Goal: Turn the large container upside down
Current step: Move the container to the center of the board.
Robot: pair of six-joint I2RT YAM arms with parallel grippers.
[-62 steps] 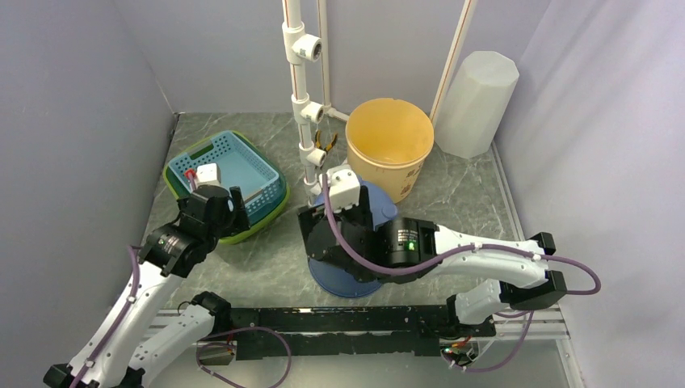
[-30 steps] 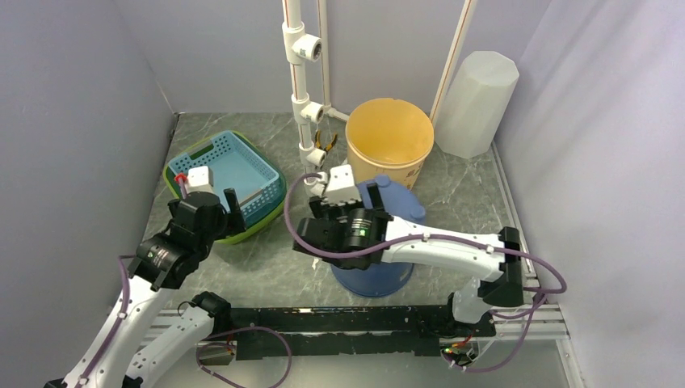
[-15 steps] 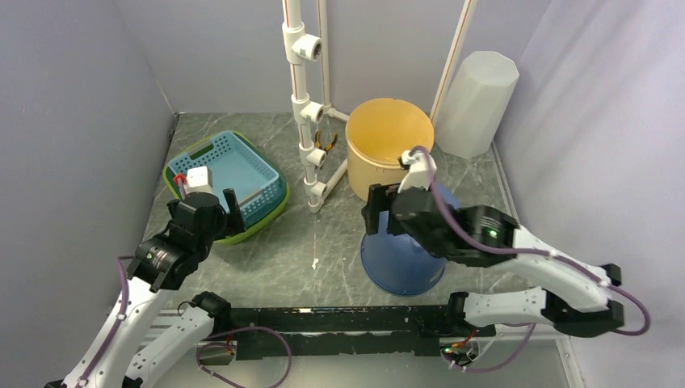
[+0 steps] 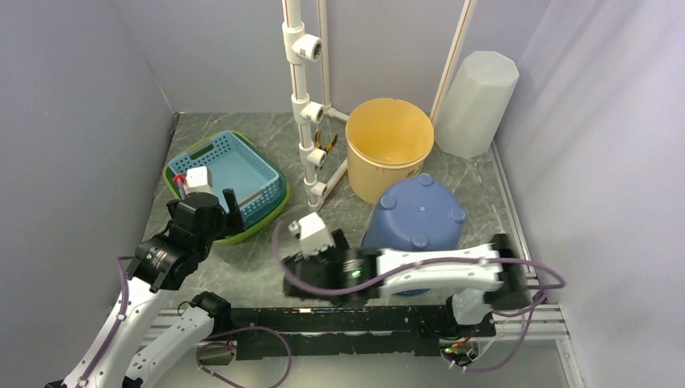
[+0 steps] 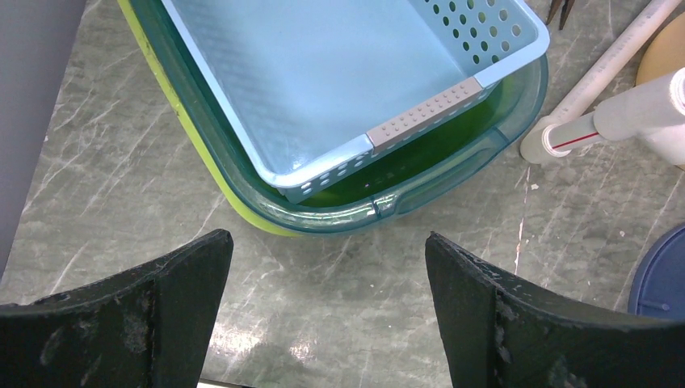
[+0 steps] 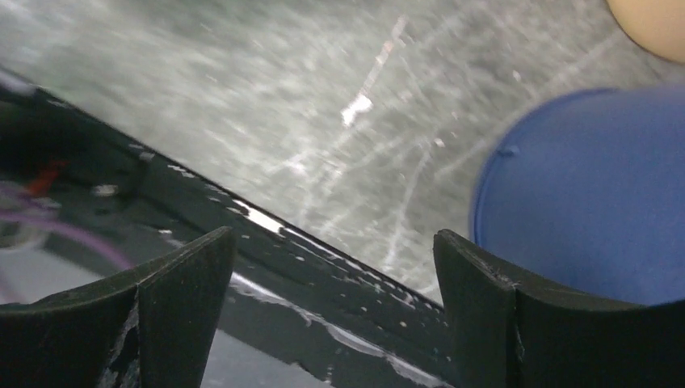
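Note:
The large blue container (image 4: pixel 416 214) stands mouth-down on the table at centre right, its flat base with small round feet facing up. Its side shows in the right wrist view (image 6: pixel 590 186) and its edge in the left wrist view (image 5: pixel 662 279). My right gripper (image 4: pixel 300 279) is open and empty, well above the table's front edge, to the left of the container and apart from it; in its own view (image 6: pixel 333 242) it hangs over the black rail. My left gripper (image 4: pixel 218 212) is open and empty, just in front of the baskets, as its own view (image 5: pixel 329 242) shows.
A light blue perforated basket (image 4: pixel 230 170) sits inside a green tray (image 5: pixel 242 210) at the left. A white pipe stand (image 4: pixel 305 105) rises mid-back with pliers (image 4: pixel 325 141) beside it. An orange bucket (image 4: pixel 389 145) stands behind the blue container. A translucent white bin (image 4: pixel 476 101) is in the back right corner.
The right arm turned the blue container over, let go, and swung left and down toward the front edge. The container now rests base-up. The left arm has hardly moved.

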